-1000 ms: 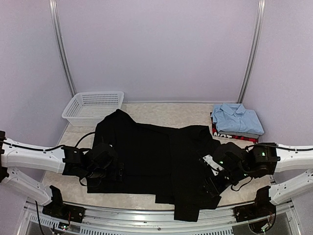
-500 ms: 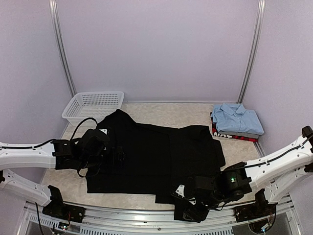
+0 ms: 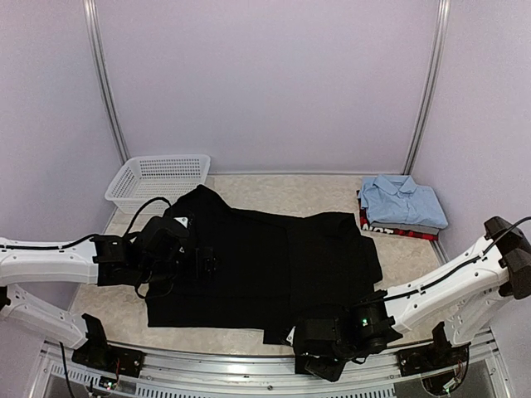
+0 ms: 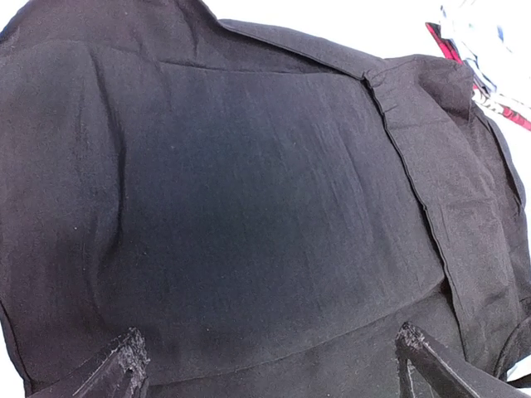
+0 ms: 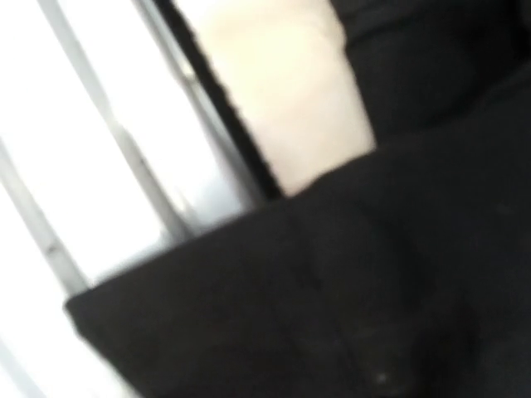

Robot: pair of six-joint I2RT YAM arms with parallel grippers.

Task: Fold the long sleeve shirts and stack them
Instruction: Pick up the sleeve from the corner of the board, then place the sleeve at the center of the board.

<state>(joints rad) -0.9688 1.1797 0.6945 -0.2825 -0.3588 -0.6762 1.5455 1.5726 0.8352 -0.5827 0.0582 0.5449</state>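
Note:
The black long sleeve shirt (image 3: 265,261) lies spread across the middle of the table. One part of it hangs over the near edge. My left gripper (image 3: 204,264) hovers open over the shirt's left part. In the left wrist view dark cloth (image 4: 249,191) fills the frame and both fingertips (image 4: 124,356) stand far apart with nothing between them. My right gripper (image 3: 315,356) is low at the near edge on the hanging part. Its wrist view is blurred black cloth (image 5: 348,282), and its fingers do not show. The light blue shirt (image 3: 403,201) lies folded on the red-and-black one (image 3: 400,230).
A white mesh basket (image 3: 158,181) stands at the back left, close to the shirt's collar. The folded stack is at the back right. The metal rail (image 3: 207,377) runs along the near edge, also blurred in the right wrist view as the rail (image 5: 108,157).
My right arm has swung from the shirt's right side down to the hanging part at the near edge. My left gripper has moved a little back and right, and its jaws have widened.

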